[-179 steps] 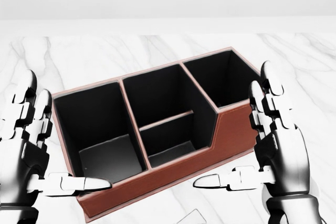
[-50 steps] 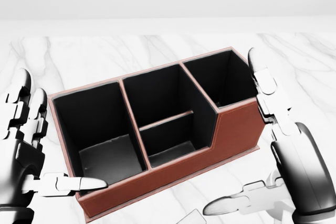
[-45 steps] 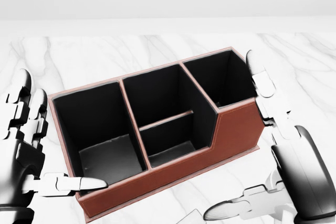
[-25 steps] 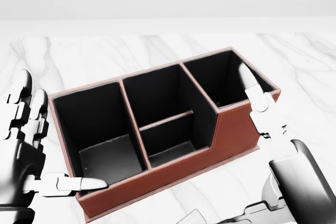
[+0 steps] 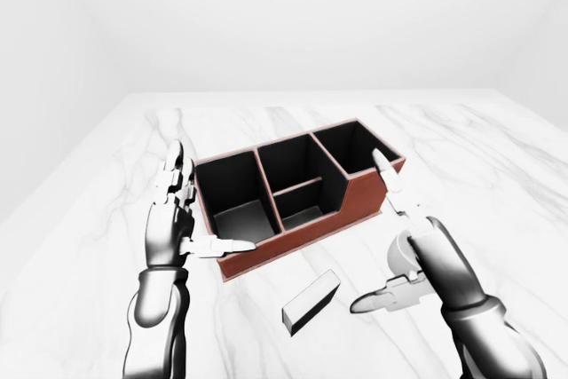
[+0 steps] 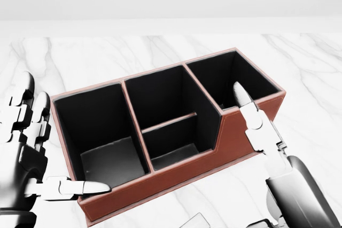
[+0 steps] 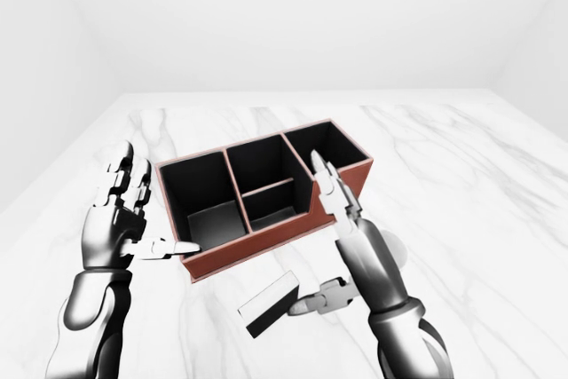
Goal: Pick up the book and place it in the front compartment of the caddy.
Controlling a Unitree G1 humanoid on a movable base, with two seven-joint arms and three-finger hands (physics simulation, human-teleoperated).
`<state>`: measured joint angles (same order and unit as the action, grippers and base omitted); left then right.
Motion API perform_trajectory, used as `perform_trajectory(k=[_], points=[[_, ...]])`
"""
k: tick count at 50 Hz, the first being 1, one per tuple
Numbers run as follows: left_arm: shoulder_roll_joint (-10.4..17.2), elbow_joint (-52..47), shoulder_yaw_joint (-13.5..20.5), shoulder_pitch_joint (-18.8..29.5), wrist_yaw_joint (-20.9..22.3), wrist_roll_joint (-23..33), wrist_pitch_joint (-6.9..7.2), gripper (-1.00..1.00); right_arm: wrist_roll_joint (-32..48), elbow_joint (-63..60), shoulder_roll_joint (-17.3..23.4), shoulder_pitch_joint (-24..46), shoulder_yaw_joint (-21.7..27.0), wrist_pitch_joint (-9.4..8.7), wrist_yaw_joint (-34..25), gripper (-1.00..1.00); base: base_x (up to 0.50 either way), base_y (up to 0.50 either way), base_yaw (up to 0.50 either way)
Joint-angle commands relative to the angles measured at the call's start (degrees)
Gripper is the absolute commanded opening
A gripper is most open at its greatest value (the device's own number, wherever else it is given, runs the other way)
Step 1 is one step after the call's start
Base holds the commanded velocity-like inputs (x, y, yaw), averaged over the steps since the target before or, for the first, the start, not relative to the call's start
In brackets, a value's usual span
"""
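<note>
The caddy is brown leather with a black inside. It holds a bay at each end and a middle bay split in two by a low divider. All of them look empty. The book, a small white block with thin dark edges, lies flat on the marble just below the caddy. My right hand is open, fingers stretched over the caddy's right lower wall, thumb beside the book's right end; I cannot tell whether it touches. My left hand is open at the caddy's left end, thumb by its lower corner.
The white marble table spreads wide around the caddy. Its left edge runs diagonally down the left-eye view. Plain white walls stand beyond it. Only a corner of the book shows at the bottom of the head view.
My right hand has swung left and down in the head view, so its fingers now lie over the caddy's right wall and its thumb has dropped out of that view. The left hand has barely moved.
</note>
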<state>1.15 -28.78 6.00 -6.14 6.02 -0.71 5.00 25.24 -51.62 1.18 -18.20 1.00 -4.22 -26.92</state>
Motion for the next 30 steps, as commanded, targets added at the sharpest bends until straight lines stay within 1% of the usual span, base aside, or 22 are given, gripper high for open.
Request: perform_trajectory(k=[1,7,13,15,22,30], points=[[0.04,0.21,-0.02,0.13,-0.03,-0.05,0.0,1.0,1.65,0.4,-0.04,-1.49,-0.65,2.19,0.08,1.0,0.0,0.0,0.0],[0.02,-0.26,-0.11,0.02,-0.06,-0.01,0.0,1.0,3.22,0.28,-0.03,-2.63,-1.21,4.75,0.76,1.0,0.0,0.0,0.0],[0.06,-0.51,0.09,0.09,-0.02,-0.12,0.0,1.0,4.54,0.45,-0.08,-2.87,-1.46,6.17,1.26,1.0,0.0,0.0,0.0],[0.03,-0.69,0.06,0.03,0.0,-0.09,0.0,1.0,5.23,0.67,0.03,-3.23,-1.63,7.47,1.71,1.0,0.0,0.0,0.0],[0.02,-0.52,0.12,0.05,0.03,-0.08,0.0,1.0,6.18,0.72,-0.01,-3.95,-2.14,9.02,2.14,1.0,0.0,0.0,0.0],[0.0,-0.59,0.04,0.0,0.01,-0.01,0.0,1.0,7.43,1.59,0.28,-4.81,-3.02,9.22,3.17,1.0,0.0,0.0,0.0]])
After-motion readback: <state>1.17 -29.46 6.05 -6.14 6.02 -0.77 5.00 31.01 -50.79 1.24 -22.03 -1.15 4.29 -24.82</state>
